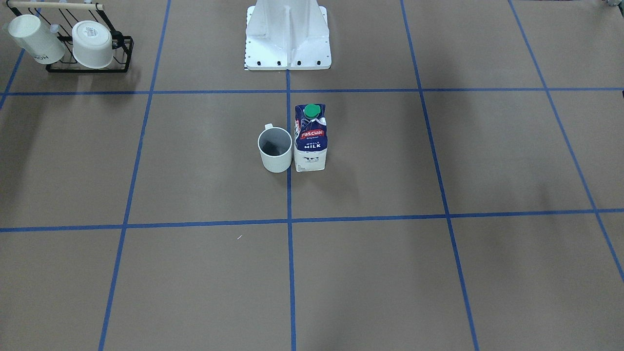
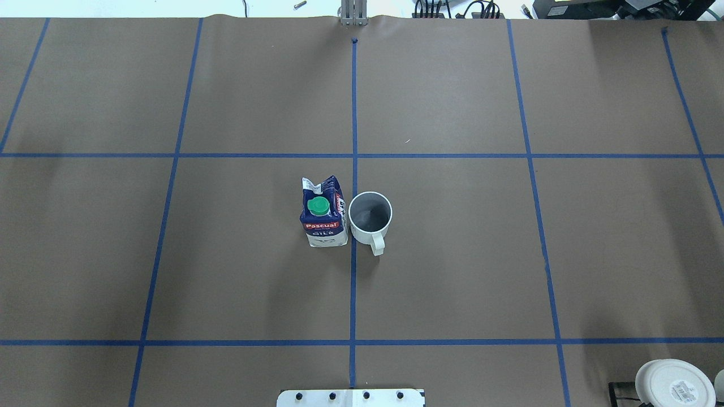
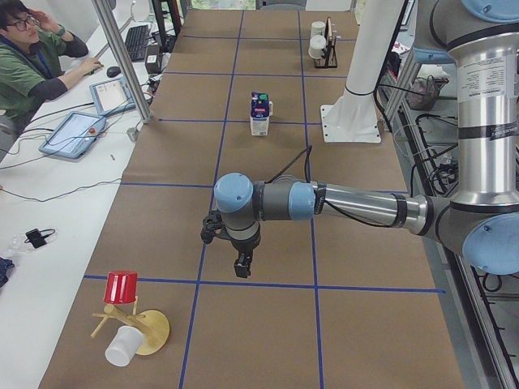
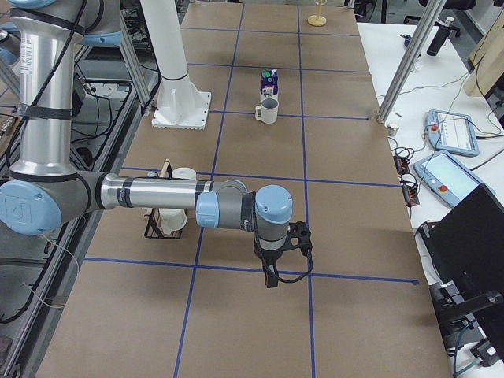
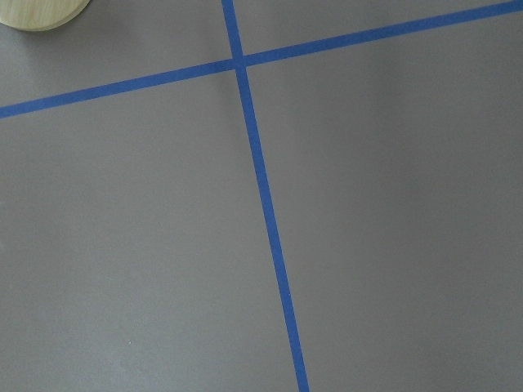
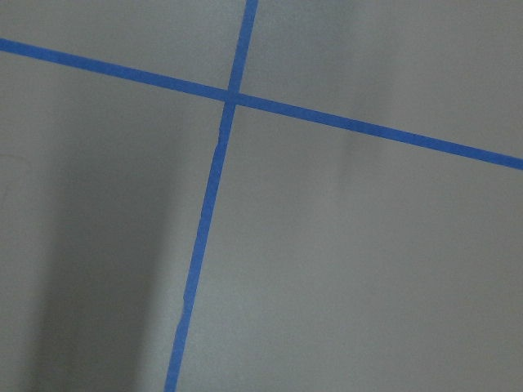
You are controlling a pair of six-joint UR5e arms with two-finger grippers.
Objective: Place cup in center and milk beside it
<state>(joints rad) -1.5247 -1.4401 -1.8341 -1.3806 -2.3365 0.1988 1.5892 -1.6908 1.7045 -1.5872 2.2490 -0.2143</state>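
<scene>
The plain white cup (image 1: 275, 150) stands upright at the center (image 2: 354, 169), right against the blue tape line, its handle toward the robot. The milk (image 1: 310, 139) stands upright just across the line from the cup (image 2: 370, 215), almost touching it; its green cap tops the milk (image 2: 323, 213). Both arms are far from them. My left gripper (image 3: 241, 266) hangs over the table near the end on my left. My right gripper (image 4: 272, 277) hangs near the opposite end. I cannot tell whether either is open or shut. Both wrist views show tabletop and tape, the left one also the edge of a round wooden base.
A black wire rack (image 1: 87, 63) holds two other white cups near the robot's right. A wooden mug tree (image 3: 134, 320) with a red cup stands at the left end. The white robot base (image 1: 287, 44) is behind the milk. A person (image 3: 32, 61) sits at a side desk.
</scene>
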